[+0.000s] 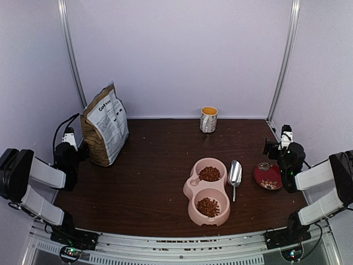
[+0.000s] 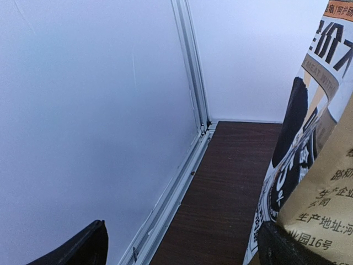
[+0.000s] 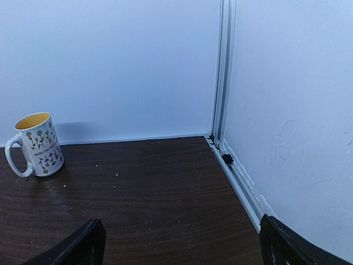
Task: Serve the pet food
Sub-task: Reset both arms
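Holding two pet food (image 1: 209, 174) heaps, one bowl (image 1: 191, 194); left end effector (image 2: 182, 251), right end effector (image 3: 182, 248) both gape empty.

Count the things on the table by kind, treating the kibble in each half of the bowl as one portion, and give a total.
Bag: 1
Mug: 1
Double bowl: 1
Scoop: 1
Plate: 1
Kibble portions: 2
Total: 7

I see reddish-brown pet food (image 1: 209, 190) heaped as small pellets in both wells of the pink double bowl (image 1: 192, 191).
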Robot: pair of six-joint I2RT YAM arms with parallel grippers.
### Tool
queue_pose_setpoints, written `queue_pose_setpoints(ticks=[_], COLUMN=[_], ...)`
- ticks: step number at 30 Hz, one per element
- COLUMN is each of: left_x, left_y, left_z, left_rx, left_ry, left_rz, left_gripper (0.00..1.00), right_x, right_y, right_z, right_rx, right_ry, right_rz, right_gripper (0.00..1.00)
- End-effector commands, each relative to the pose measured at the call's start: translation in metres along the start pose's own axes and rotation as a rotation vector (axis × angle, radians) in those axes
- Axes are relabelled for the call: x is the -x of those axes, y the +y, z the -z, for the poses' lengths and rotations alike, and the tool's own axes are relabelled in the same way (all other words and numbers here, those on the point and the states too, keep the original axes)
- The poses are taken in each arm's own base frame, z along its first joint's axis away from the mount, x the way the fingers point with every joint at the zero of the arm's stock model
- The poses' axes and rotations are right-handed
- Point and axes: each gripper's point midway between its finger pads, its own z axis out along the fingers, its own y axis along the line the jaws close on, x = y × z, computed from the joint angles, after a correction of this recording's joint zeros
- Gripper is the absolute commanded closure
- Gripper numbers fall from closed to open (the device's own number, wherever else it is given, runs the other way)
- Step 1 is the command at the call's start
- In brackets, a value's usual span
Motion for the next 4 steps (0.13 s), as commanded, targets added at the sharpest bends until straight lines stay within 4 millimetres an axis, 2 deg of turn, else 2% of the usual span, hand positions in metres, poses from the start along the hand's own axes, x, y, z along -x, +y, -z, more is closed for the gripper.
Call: queue_pose_setpoints(ticks=[1, 4], left_x=[0.0161, 0.0165], left_y=[-0.0016, -0.0017], left_z=[-0.0035, -0.0036], left_rx=[-0.011, -0.011], left_ry=[-0.054, -0.055], left_rz=[0.018, 0.017], left_gripper=[0.02, 0.02], right_x=[0.0043, 0.0043], right_y=[0.0034, 0.0032], right_z=[-0.0005, 0.0002], right_rx=[0.024, 0.023], right_ry=[-0.018, -0.020], right_rz=[-0.005, -0.003], right_gripper=[0.00, 0.00])
